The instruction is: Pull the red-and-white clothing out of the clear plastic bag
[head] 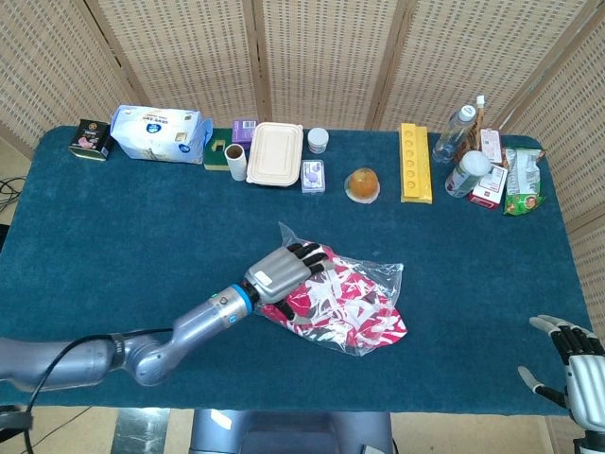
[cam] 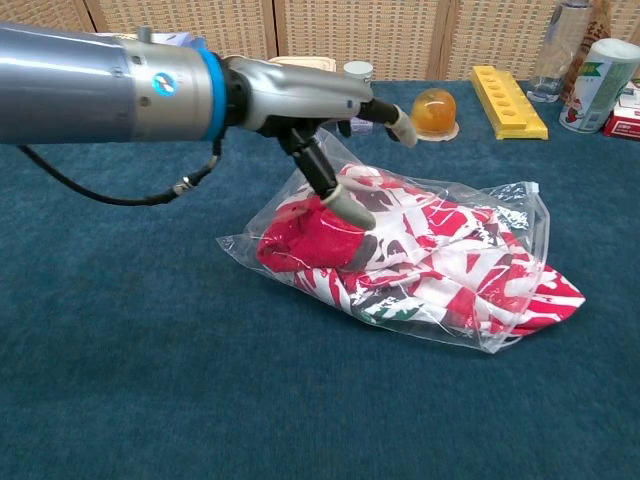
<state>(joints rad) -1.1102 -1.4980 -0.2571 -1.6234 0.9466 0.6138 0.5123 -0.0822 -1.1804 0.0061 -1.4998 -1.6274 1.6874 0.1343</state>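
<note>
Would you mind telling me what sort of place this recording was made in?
Probably a staged test area, not a home: a table under a blue cloth, woven screens closing it off behind, and unrelated groceries lined along the far edge, such as a bottle and a lidded box.

Both views are bright and evenly lit, with only soft shadows. The clear plastic bag shows small white glare spots. The chest view is sharp near, slightly soft far.
</note>
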